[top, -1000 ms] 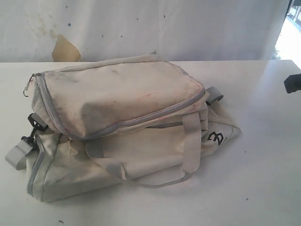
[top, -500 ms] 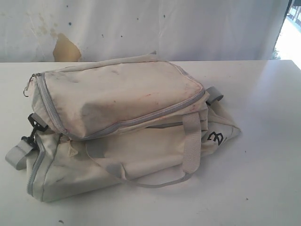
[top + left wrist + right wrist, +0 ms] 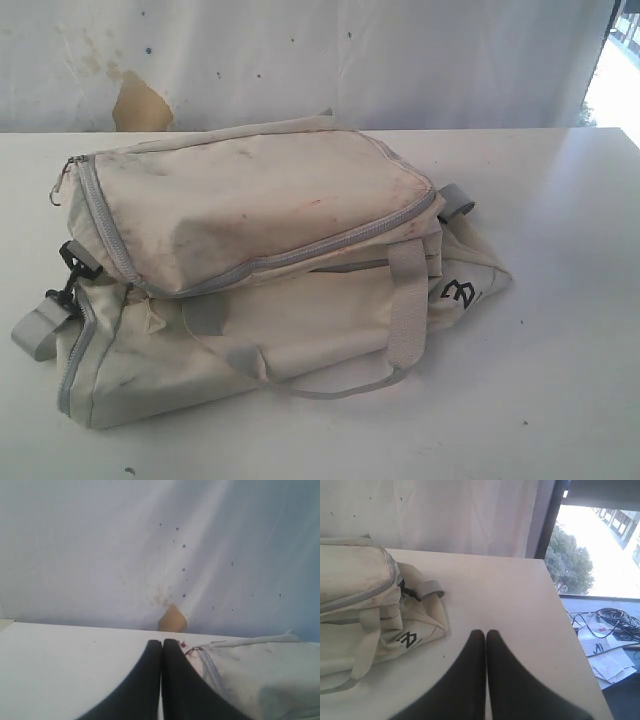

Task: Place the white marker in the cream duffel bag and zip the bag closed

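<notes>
White marker: not visible in any view. Cannot tell whether it is inside the bag or elsewhere. Judged light, rigid and smooth-barrelled, so liable to roll or slip. Best pinched across mid-barrel, clear of the cap.

Cream duffel bag (image 3: 270, 260): lies on its side on the table (image 3: 560, 350), slumped and creased, logo end toward the right arm's side. Soft fabric with no frame showing. Judged to buckle and drag under any pull, so one arm should pin it while the other works.

Grey zipper (image 3: 330, 245): runs round the top panel and reads as closed along the visible length. Its pull ring (image 3: 55, 197) sits at the far corner on the left arm's side, small and thin; that is the hold point for unzipping. The webbing handle (image 3: 407, 300) offers a sturdier grab for steadying.

Left gripper (image 3: 162, 642): fingers pressed together, empty, raised high and drawn back well away from the bag.

Right gripper (image 3: 486, 632): likewise clenched on nothing, raised high and drawn back from the logo end.
</notes>
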